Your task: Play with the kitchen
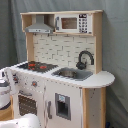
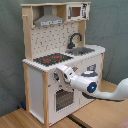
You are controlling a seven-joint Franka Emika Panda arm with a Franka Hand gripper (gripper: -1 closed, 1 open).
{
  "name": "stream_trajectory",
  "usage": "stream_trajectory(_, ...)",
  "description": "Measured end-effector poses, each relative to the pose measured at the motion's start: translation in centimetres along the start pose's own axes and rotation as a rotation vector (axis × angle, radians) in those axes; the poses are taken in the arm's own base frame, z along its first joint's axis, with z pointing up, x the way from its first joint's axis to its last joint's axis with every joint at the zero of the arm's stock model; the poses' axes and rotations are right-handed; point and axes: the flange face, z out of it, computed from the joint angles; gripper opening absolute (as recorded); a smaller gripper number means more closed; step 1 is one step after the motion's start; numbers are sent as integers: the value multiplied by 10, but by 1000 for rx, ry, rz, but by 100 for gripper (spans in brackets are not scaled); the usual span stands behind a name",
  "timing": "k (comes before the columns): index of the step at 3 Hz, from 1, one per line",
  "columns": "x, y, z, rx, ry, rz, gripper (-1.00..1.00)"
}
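Note:
The kitchen (image 1: 65, 95) (image 2: 37, 82) is a tall white and light-wood toy with a black-red stovetop (image 1: 36, 65) (image 2: 50, 59), a black faucet (image 1: 85, 59) (image 2: 75, 39) over the sink (image 1: 72, 73), a grey hood (image 1: 40, 26) and a small microwave (image 1: 72, 23). In the second exterior view my gripper (image 2: 62, 76) is pressed up to the front panel just below the stovetop, at knob height and above the windowed oven door (image 2: 62, 99). In the first exterior view the gripper (image 1: 11, 76) shows only at the first exterior view's left edge, by the kitchen's front corner.
A grey curtain (image 1: 115, 55) hangs behind the kitchen. The kitchen stands on a wooden surface (image 2: 20, 117). My white arm (image 2: 107, 90) reaches in from the second exterior view's lower right. Another white part of the arm (image 1: 22, 122) fills the first exterior view's bottom left.

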Motion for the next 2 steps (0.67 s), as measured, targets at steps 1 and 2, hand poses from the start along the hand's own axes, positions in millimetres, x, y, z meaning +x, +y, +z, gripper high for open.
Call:
stream_trajectory(1, 0, 0, 0, 0, 0, 2, 100)
stream_trajectory(2, 10, 12, -23, -34, -16, -28, 100)
